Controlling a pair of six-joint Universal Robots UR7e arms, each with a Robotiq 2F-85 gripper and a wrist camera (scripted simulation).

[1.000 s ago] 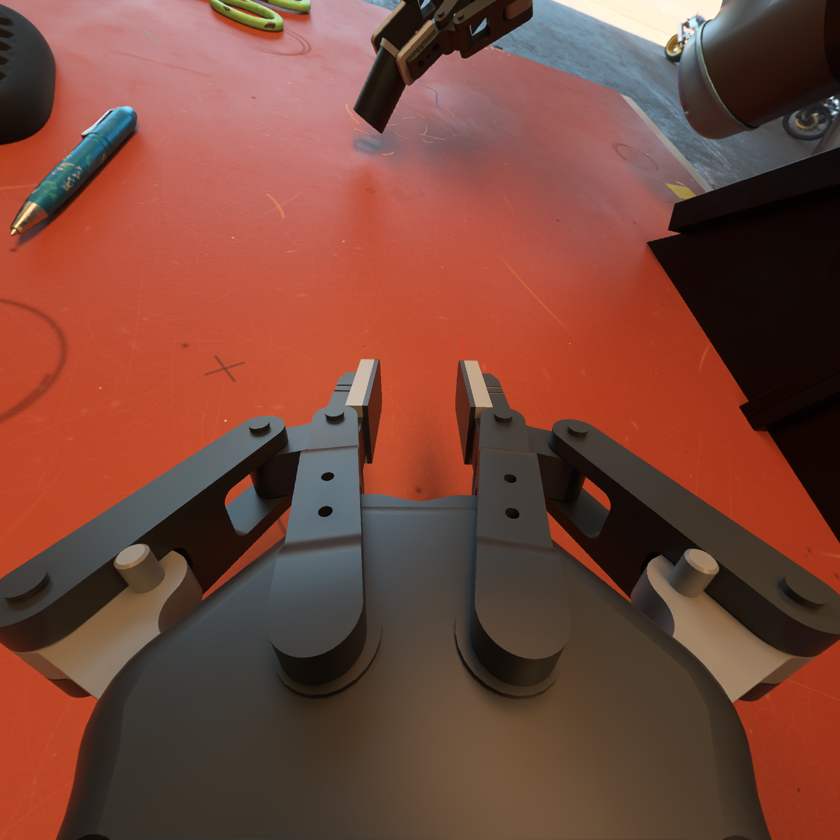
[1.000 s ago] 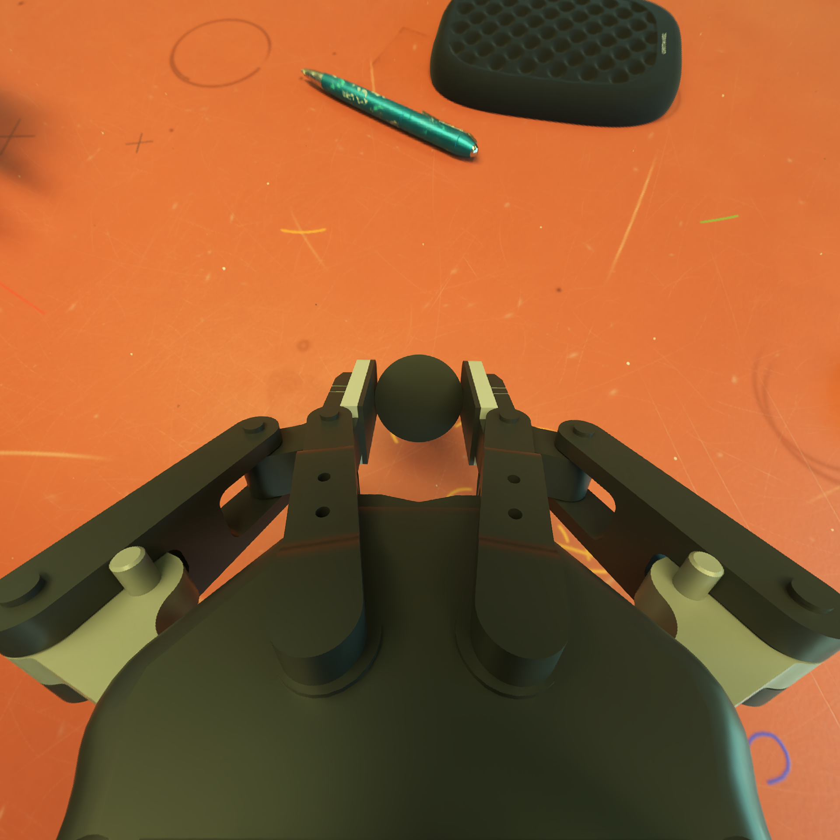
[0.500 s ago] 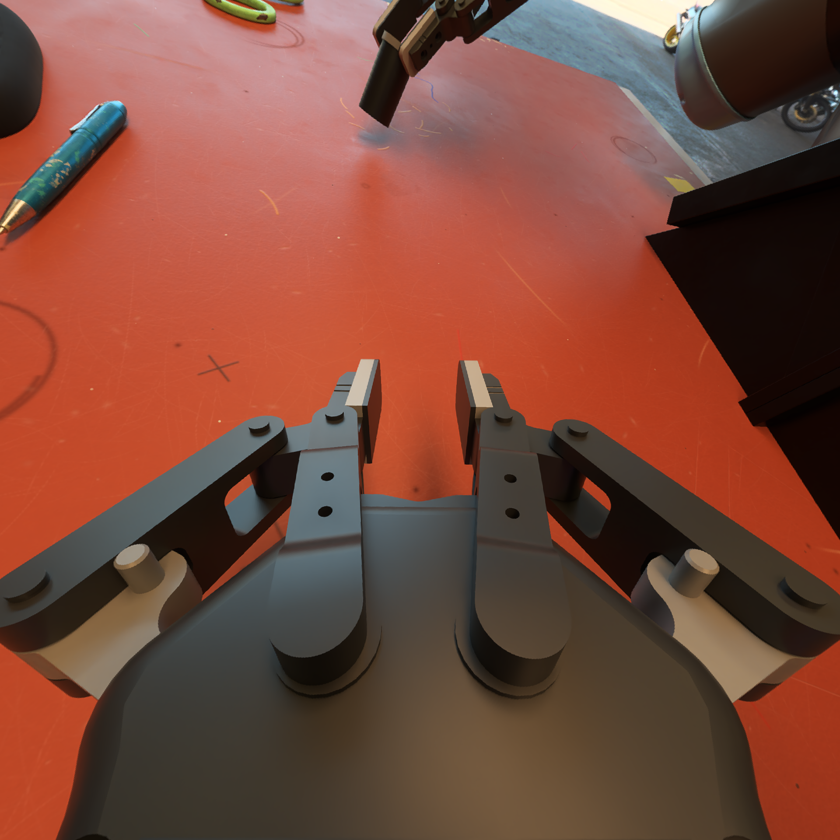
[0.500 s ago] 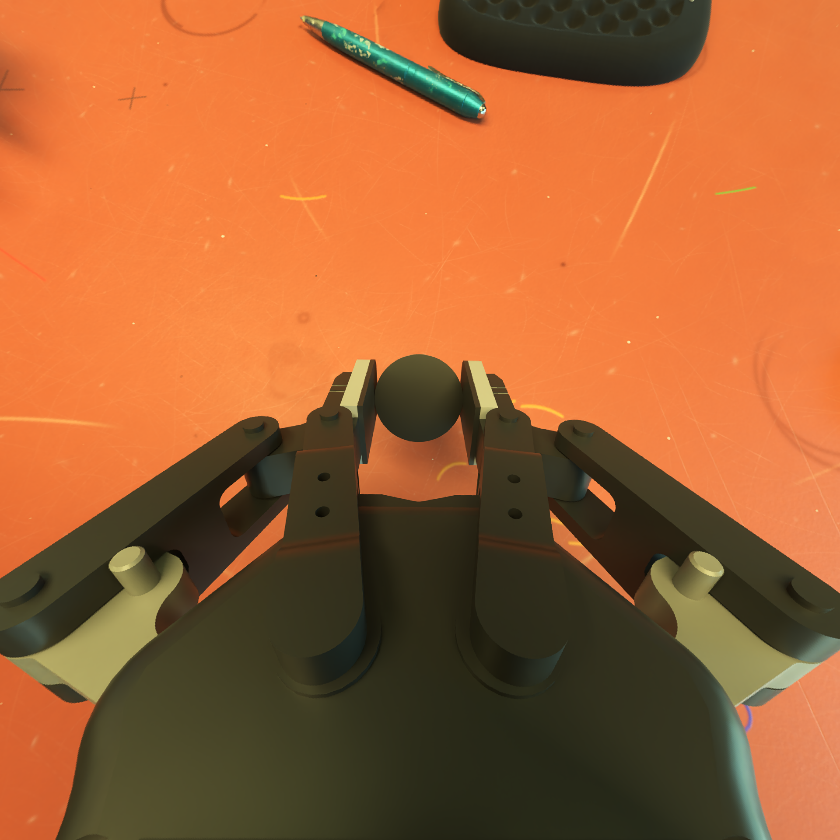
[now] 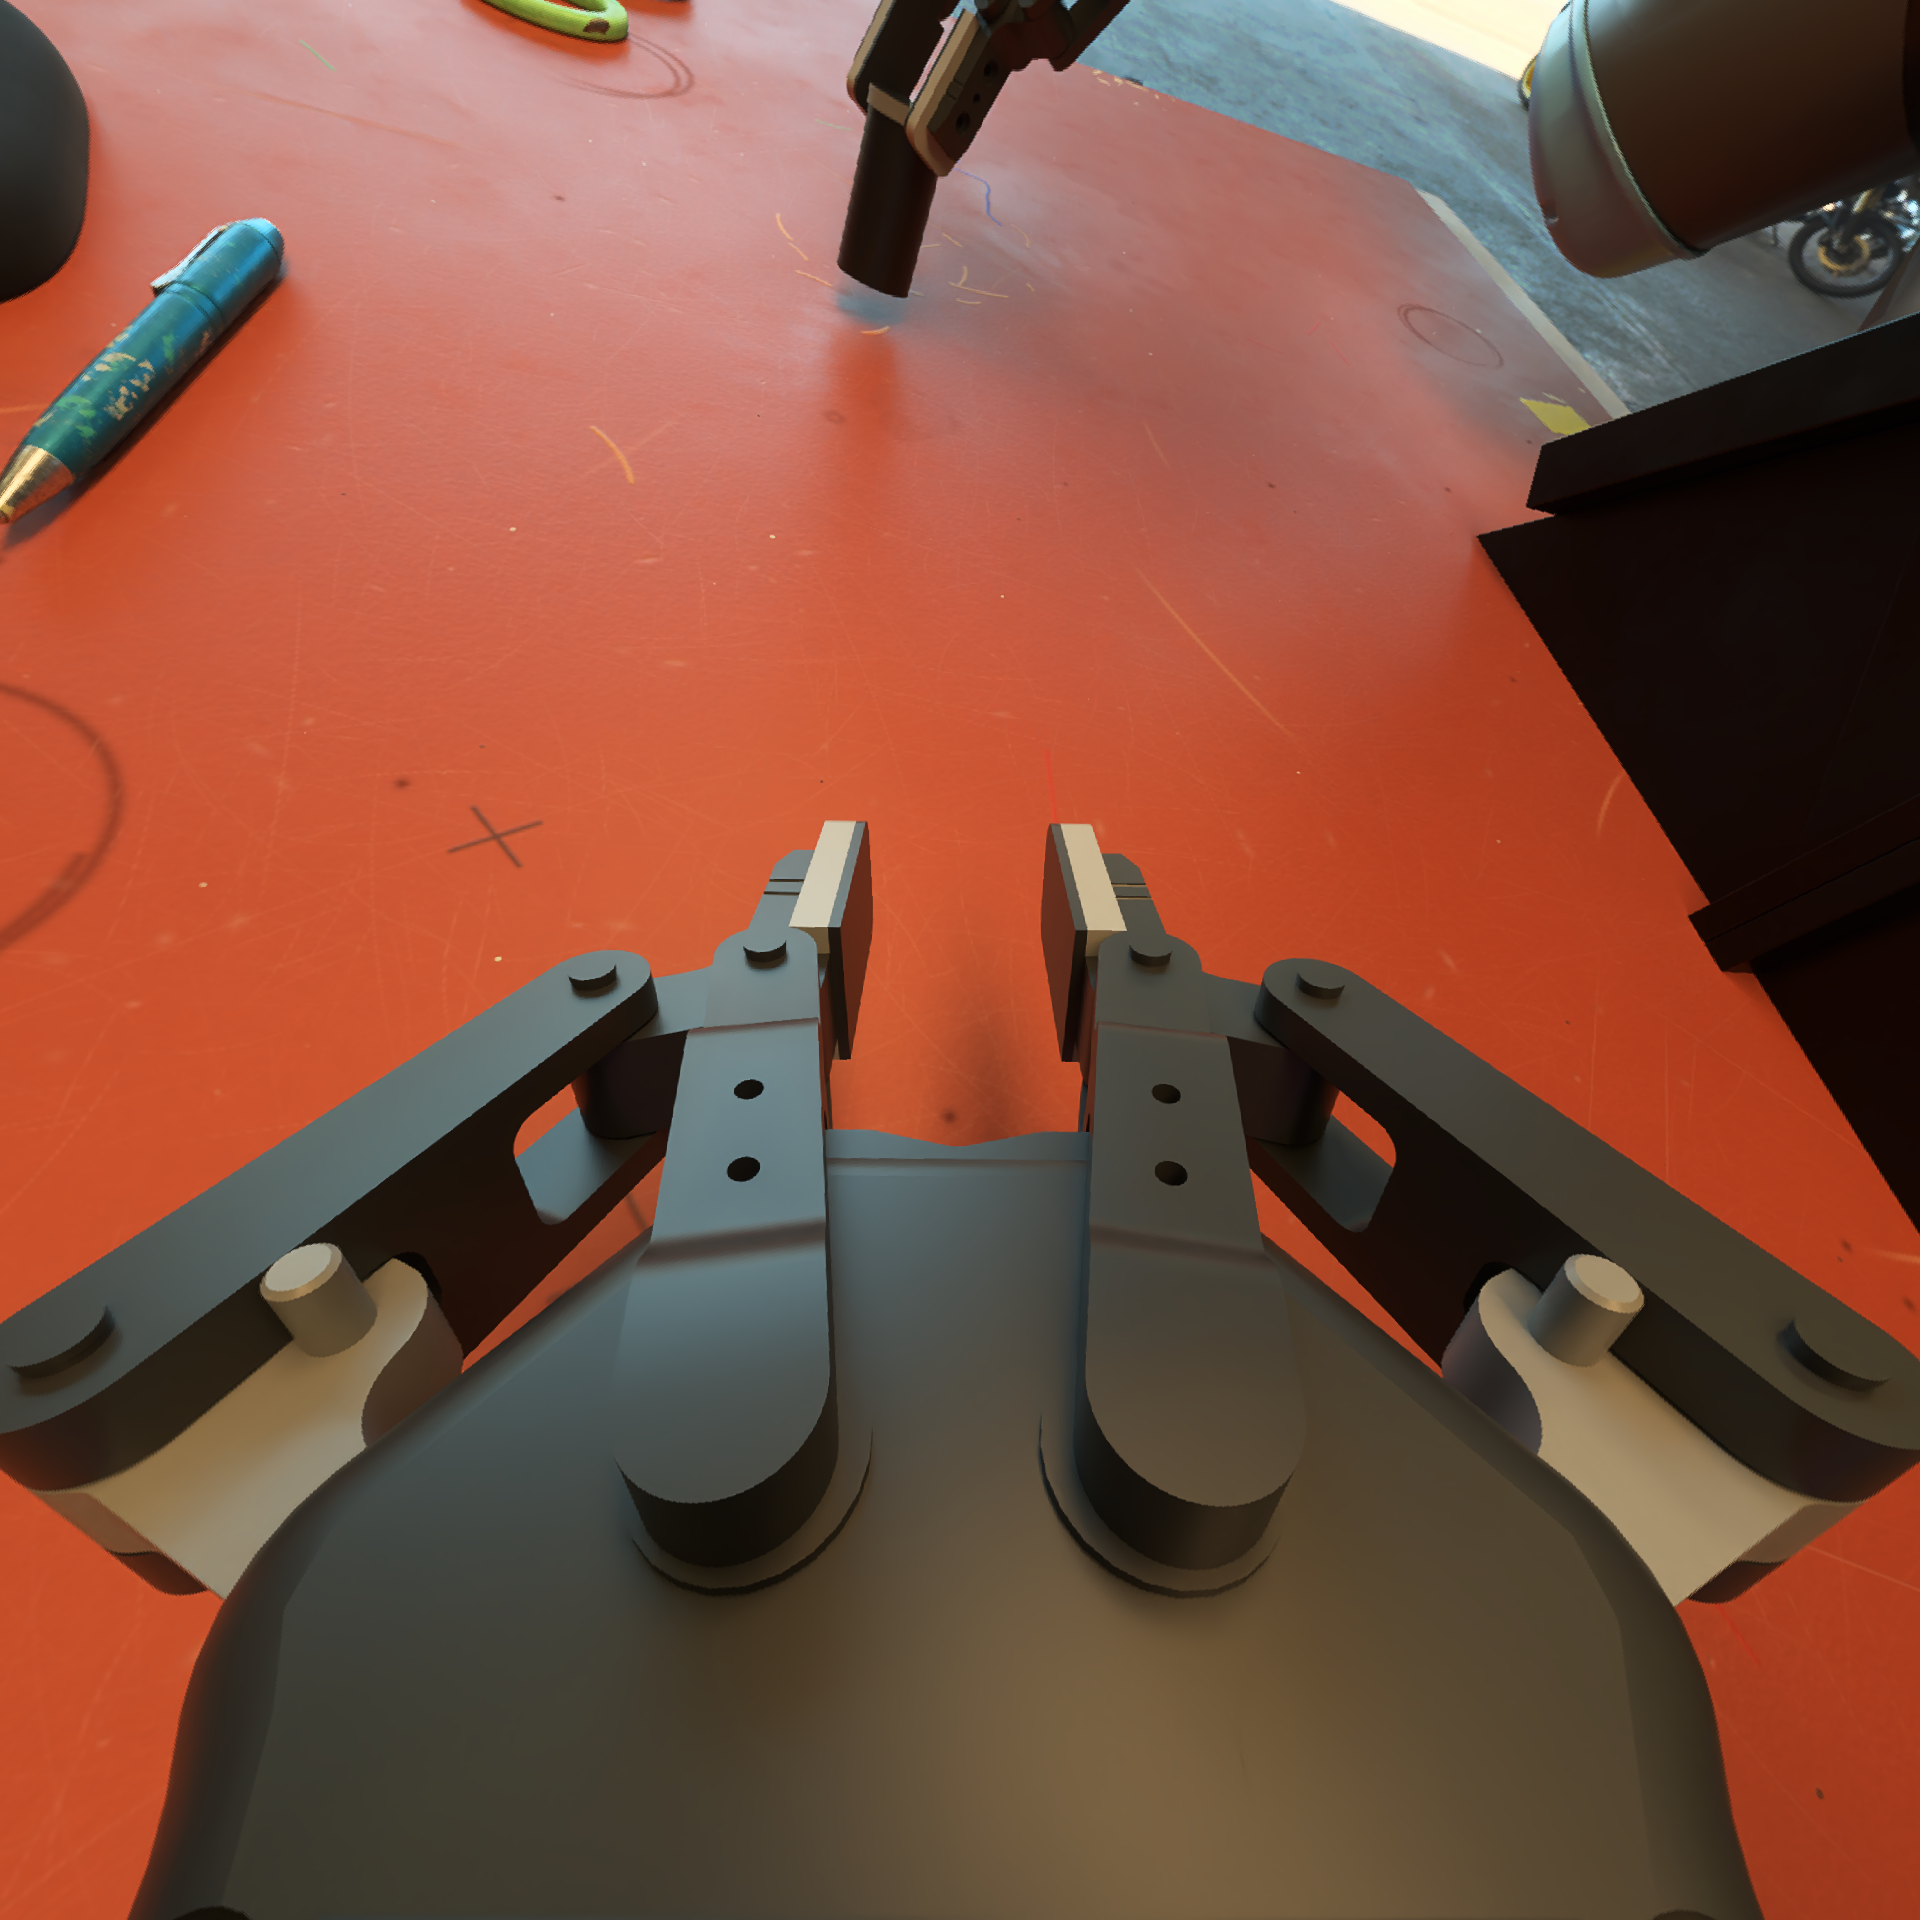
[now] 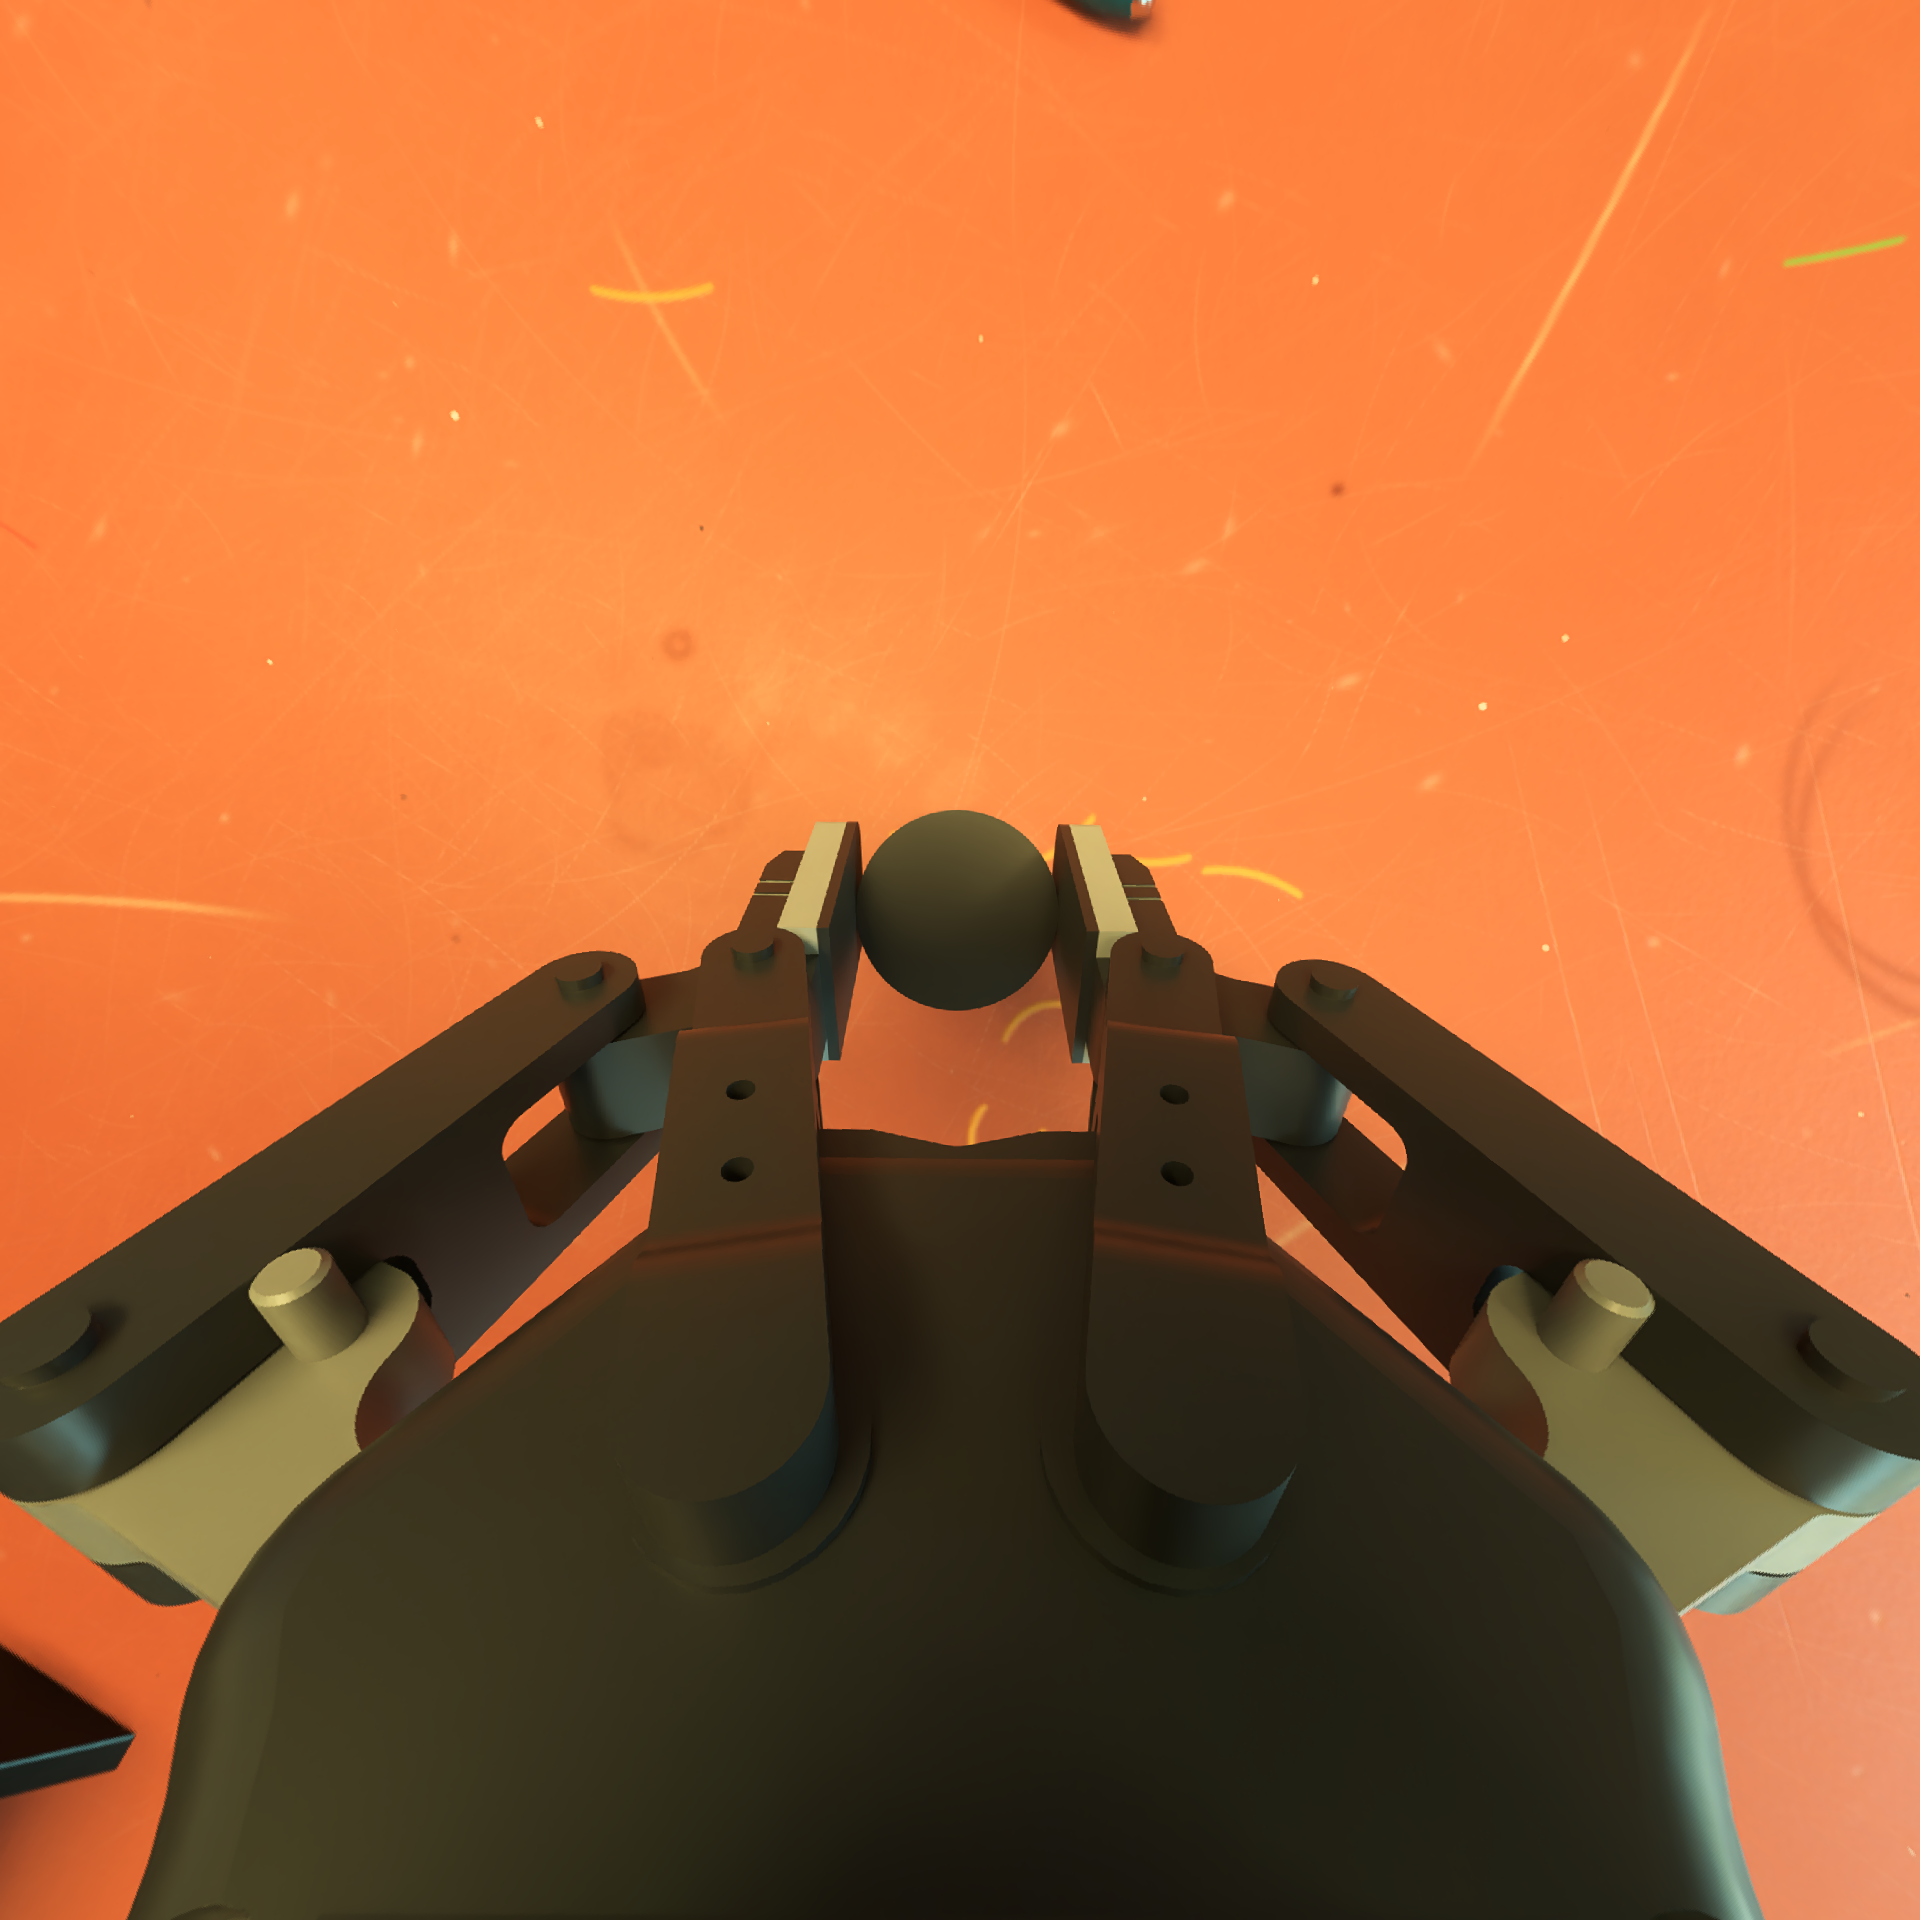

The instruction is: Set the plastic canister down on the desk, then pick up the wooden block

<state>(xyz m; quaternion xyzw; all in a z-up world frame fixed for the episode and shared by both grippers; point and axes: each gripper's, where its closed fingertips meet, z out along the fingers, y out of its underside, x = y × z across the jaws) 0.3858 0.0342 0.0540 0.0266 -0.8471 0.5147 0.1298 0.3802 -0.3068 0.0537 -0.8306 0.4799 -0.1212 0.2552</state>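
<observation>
The plastic canister (image 5: pixel 885 213) — a dark cylinder — is clamped near its upper end between the pads of the right gripper (image 6: pixel 956 914). In the left wrist view its long axis is seen tilted a little off upright, the top leaning right and the lower end pointing down at the red desk (image 5: pixel 935 582); whether that end touches the surface cannot be told. From the right wrist view only its round end face is seen, so the axis runs along the fingers.

The left gripper (image 5: pixel 956 935) is held low over bare desk with its jaws parted and nothing between them, well apart from the canister.

A teal pen (image 5: pixel 140 364) lies at the left, a rounded dark object (image 5: pixel 36 145) beside it at the edge — a green looped item (image 5: pixel 556 12) at the top. A black block-like structure (image 5: pixel 1756 644) stands at the right.
</observation>
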